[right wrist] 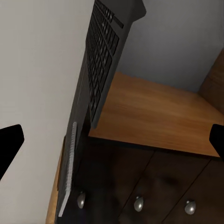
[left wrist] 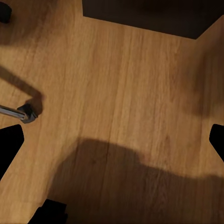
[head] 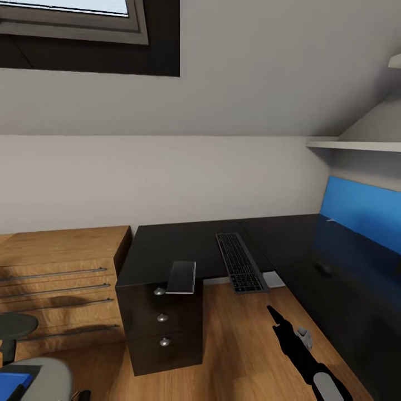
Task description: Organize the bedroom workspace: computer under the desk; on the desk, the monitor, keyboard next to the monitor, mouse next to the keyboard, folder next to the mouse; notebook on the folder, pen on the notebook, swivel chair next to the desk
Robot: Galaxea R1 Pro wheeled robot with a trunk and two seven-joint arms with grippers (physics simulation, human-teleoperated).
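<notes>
Looking from the robot's head, the far left lower corner shows part of the swivel chair (head: 42,376) — a grey padded seat with the bright blue folder (head: 12,383) lying on it. Behind it stands a low light-wood cabinet (head: 61,278) with long metal handles. Next comes the glossy black L-shaped tabletop (head: 184,245), its drawer block (head: 161,328) carrying three round silver knobs. A thin grey flat item (head: 182,277) lies on the tabletop's front edge above the drawers, jutting past it. To its right lies the black keyboard (head: 240,262), long axis running from the wall toward the robot, its near end overhanging the tabletop's inner edge. Farther right, on the desk's other wing, a small dark rounded shape that may be the mouse (head: 323,269) sits below a blue panel (head: 362,211) on the wall. A white shelf (head: 351,145) hangs under the sloping ceiling, and the floor (head: 234,351) is warm wood.

The right claw (head: 274,313) hovers over the floor just in front of the keyboard's near end, not touching it; its wrist camera shows dark fingertips (right wrist: 10,142) spread wide. The left claw's fingertips (left wrist: 9,144) are also wide apart, above bare floor.
</notes>
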